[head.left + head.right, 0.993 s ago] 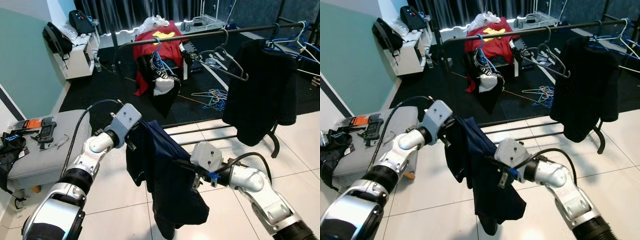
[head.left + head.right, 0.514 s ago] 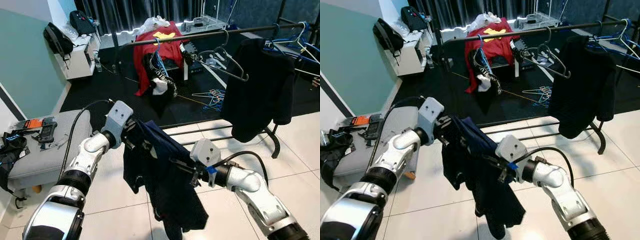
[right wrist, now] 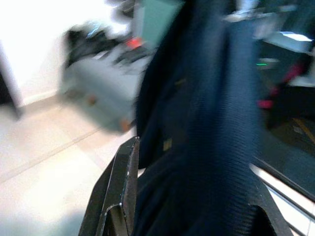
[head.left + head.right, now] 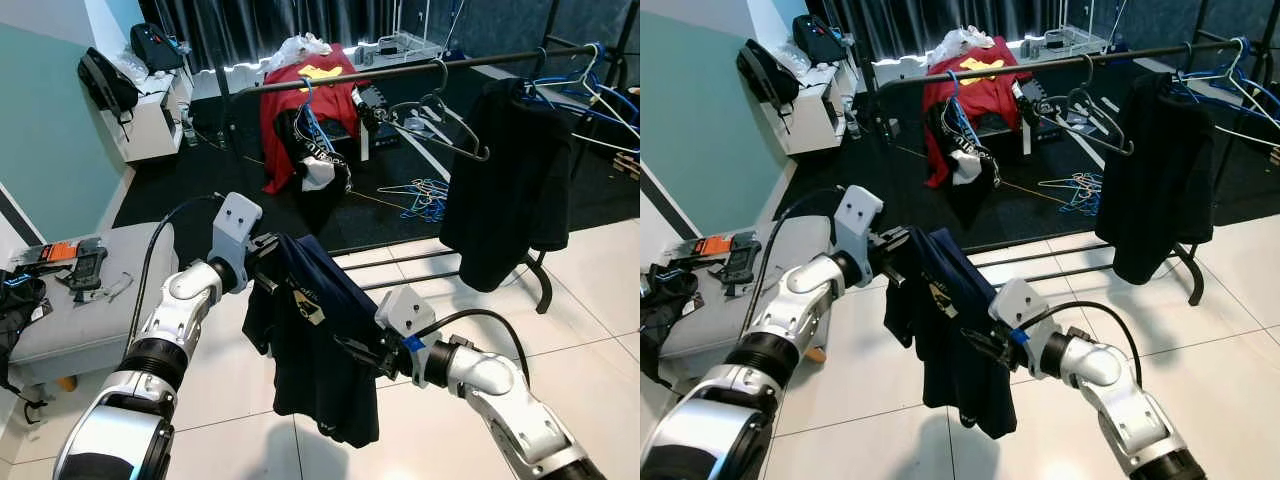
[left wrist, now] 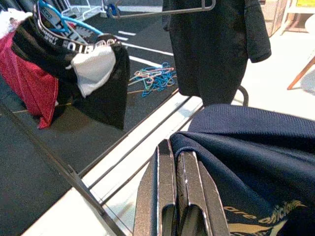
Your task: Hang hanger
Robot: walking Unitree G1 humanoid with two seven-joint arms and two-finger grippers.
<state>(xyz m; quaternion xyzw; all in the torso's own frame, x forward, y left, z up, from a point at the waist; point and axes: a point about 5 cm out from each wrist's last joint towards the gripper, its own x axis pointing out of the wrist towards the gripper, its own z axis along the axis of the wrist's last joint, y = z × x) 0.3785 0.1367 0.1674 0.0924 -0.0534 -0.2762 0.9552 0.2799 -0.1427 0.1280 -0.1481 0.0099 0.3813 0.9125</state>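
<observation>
I am holding the navy shirt (image 4: 320, 340) in front of the rail (image 4: 400, 70), left gripper (image 4: 268, 266) pinched shut on its shoulder, right gripper (image 4: 372, 358) clamping its side; next, raising it to the rail.

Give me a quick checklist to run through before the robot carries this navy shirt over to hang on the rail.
1. Left claw pinched on the navy shirt: ok.
2. Right claw holding the shirt's other side: ok, fabric lies between its fingers.
3. Hanger inside the shirt: cannot tell, fabric hides it.
4. Hem off the floor: ok.
5. Free stretch on the rail beside the black hanger: ok.
</observation>
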